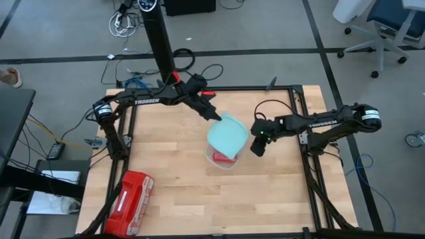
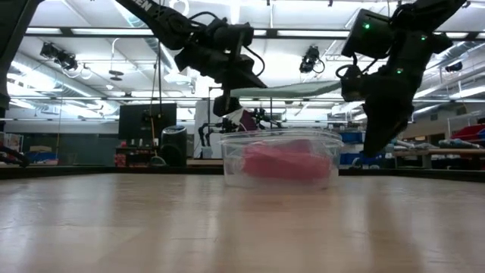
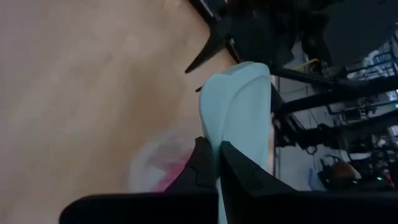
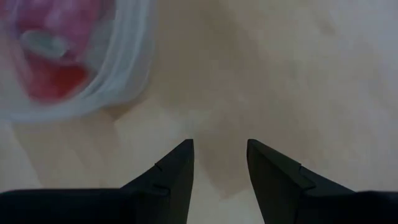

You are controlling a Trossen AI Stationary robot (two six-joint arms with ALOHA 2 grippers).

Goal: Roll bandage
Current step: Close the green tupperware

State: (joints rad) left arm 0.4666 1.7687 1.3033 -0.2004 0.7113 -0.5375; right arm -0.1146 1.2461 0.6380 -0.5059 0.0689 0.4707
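We take the clear container (image 1: 222, 158) at mid-table as landmark. Access from above is mostly blocked: the teal lid (image 1: 228, 135), pinched by the left gripper (image 1: 216, 116), hangs over it, leaving only its near edge uncovered. The right gripper (image 1: 257, 147), jaws parted, stands just beside its right wall. The red case (image 1: 130, 202) lies well apart, front-left. Bare wood lies before it.

The table (image 1: 179, 192) is pale wood, smooth and matt, with the grain showing. The tub (image 2: 279, 159) in the middle is clear, slightly glossy plastic; the bandage (image 2: 282, 162) in it looks like soft, dull pink-red cloth. The lid (image 1: 228, 135) is matt pale-teal plastic. The near-left case (image 1: 130, 202) is glossy red plastic.
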